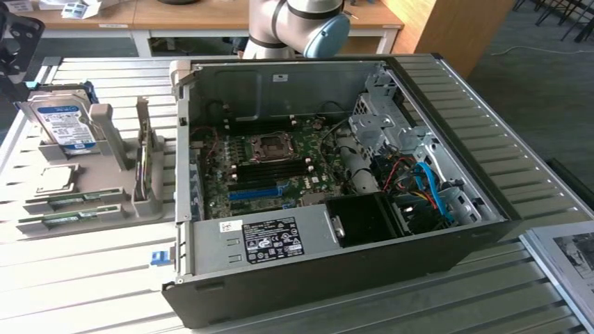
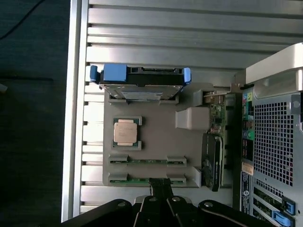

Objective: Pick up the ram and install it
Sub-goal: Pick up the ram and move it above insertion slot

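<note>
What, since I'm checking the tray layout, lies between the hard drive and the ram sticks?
The square silver processor chip, flat on the grey tray, shown in both views.

Ram [image 2: 139,179]: thin green stick, lying lengthwise in gray holder's [image 2: 158,137] end slot.

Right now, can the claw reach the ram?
Probably yes. The claw points toward the ram at the tray's edge and nothing covers it, but the claw is shut and would have to open first.
</note>
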Available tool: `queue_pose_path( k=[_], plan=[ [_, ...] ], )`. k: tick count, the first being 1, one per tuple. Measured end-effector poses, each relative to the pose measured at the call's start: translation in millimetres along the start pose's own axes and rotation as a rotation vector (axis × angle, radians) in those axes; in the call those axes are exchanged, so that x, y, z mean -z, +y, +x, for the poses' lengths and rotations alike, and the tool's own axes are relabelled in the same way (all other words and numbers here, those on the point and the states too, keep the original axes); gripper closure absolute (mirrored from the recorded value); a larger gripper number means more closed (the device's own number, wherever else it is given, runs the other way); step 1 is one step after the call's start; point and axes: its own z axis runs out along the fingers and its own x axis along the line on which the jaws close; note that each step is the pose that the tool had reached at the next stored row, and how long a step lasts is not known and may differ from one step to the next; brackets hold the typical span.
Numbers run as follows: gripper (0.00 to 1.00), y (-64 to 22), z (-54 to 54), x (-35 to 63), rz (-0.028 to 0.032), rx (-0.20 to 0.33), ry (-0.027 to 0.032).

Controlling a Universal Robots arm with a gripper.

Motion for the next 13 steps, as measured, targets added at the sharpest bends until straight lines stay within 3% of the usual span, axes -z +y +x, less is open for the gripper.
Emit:
queue_pose_path(
  k=[13],
  plan=[
    [0.9,0.0,0.0,0.0,-0.0024,0.103,0.0046]
  ],
)
